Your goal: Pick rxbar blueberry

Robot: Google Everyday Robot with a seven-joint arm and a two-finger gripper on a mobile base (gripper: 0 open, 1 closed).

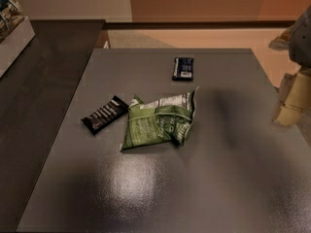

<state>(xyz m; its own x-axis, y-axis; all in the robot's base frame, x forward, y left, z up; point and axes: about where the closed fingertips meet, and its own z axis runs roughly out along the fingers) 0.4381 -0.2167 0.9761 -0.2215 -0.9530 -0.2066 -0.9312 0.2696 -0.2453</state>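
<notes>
From where I stand, the wide grey matte bench [218, 178] fills most of the room in front of me, with a soft glare on its near part. The rxbar blueberry [182, 68], a small short rectangular snack bar in a dark navy-blue wrapper with a pale label patch, lies flat on the far part of the bench, a little right of the middle and well apart from everything else. Nearer to me, around the centre, sits a large crumpled green snack bag [160, 123] with white print, its top edge raised and creased. Just beside its left corner, almost touching it, lies a longer black bar with white lettering [104, 114], turned at a slant. The robot's cream-coloured tool [293, 101] hangs at the far right edge, over the right rim of the bench, clear of all three packets and well away from the blueberry bar; it is fully open, and it grasps nothing I can see. To the left runs a darker brown counter [43, 81], carrying a white box [14, 40] at its far corner.
</notes>
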